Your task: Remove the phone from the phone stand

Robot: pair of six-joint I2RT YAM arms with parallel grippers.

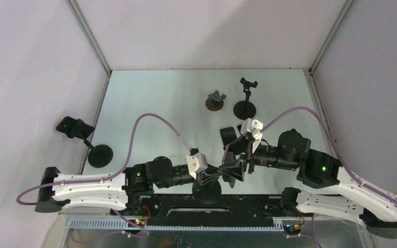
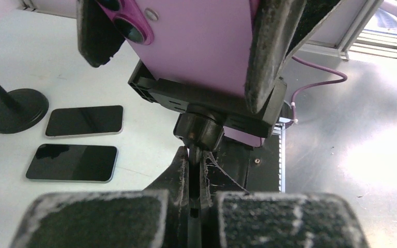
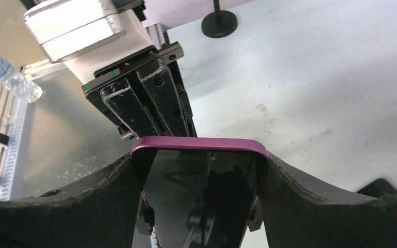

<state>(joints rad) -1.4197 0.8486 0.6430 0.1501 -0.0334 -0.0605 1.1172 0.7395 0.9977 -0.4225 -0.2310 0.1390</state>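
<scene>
The purple phone (image 3: 201, 196) with a dark screen sits in the black clamp (image 2: 207, 101) of the phone stand, whose round base (image 1: 207, 192) hangs in the air over the near table edge. My right gripper (image 3: 199, 164) is shut on the phone, one finger (image 3: 82, 206) on each long side. The left wrist view shows the phone's purple back (image 2: 196, 41) between those fingers (image 2: 269, 51). My left gripper (image 2: 195, 161) is shut on the stand's thin pole just below the ball joint (image 2: 199, 129). In the top view both grippers, left (image 1: 214, 173) and right (image 1: 236, 170), meet over the stand.
Two dark phones (image 2: 84, 120) (image 2: 72, 163) lie flat on the table beside the stand. Other empty stands are at the back (image 1: 245, 101), back centre (image 1: 215, 99) and left edge (image 1: 85, 139). A water bottle (image 3: 8, 72) lies off the table.
</scene>
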